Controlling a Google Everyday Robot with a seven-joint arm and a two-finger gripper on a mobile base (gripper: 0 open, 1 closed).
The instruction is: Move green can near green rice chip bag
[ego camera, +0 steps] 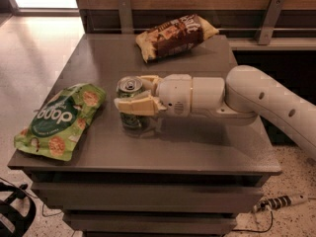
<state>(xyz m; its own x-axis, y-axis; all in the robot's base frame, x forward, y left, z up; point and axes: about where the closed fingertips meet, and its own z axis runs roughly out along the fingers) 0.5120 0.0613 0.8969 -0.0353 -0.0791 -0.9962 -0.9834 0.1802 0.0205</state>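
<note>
The green can (130, 116) stands upright near the middle of the grey table (197, 147), its silver top and pull tab showing. My gripper (134, 95) reaches in from the right on a white arm and is shut on the can, one finger behind it and one across its front. The green rice chip bag (60, 118) lies flat near the table's left front edge, a short gap to the left of the can.
A brown-and-yellow snack bag (174, 33) lies at the table's back edge. A wooden wall with metal brackets (265, 18) stands behind the table. Tiled floor lies to the left, and a power strip (282, 201) lies on the floor at lower right.
</note>
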